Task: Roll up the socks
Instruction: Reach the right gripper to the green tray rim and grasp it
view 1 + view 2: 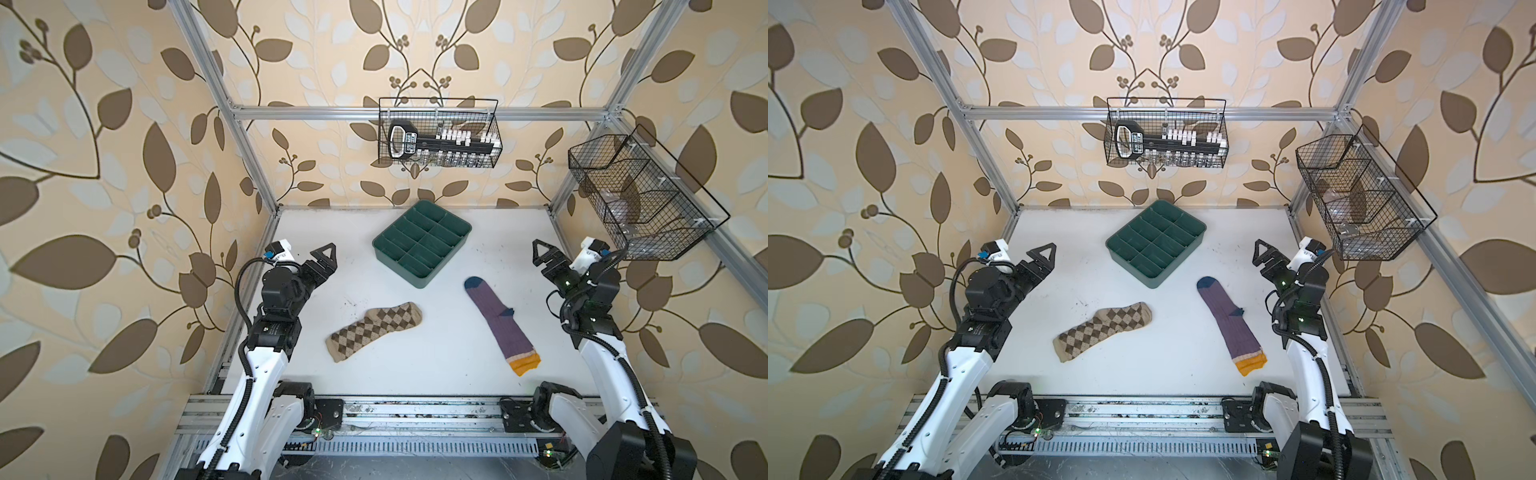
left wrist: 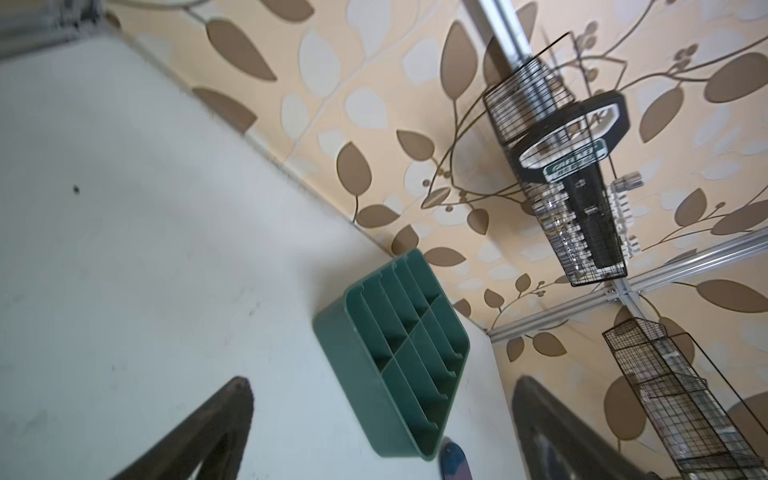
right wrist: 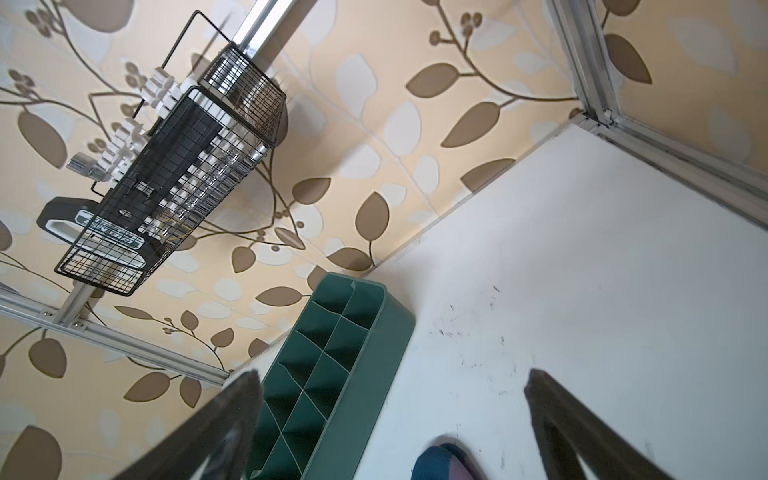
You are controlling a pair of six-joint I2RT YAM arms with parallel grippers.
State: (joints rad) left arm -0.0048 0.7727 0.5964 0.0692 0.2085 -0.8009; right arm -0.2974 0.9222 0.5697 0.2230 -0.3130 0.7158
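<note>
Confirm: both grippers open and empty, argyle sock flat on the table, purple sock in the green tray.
Wrong: the purple sock is not in the green tray; it lies flat on the table beside it, as both top views show. The left gripper and right gripper are open and empty, the argyle sock flat.

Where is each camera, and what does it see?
Top views: overhead, looking down on left gripper, right gripper, tan sock, purple sock, green tray.
Left wrist: behind the left gripper, facing the tray through its open jaws.
Right wrist: behind the right gripper, facing the tray through its open jaws.
Shared: all show the tray.
</note>
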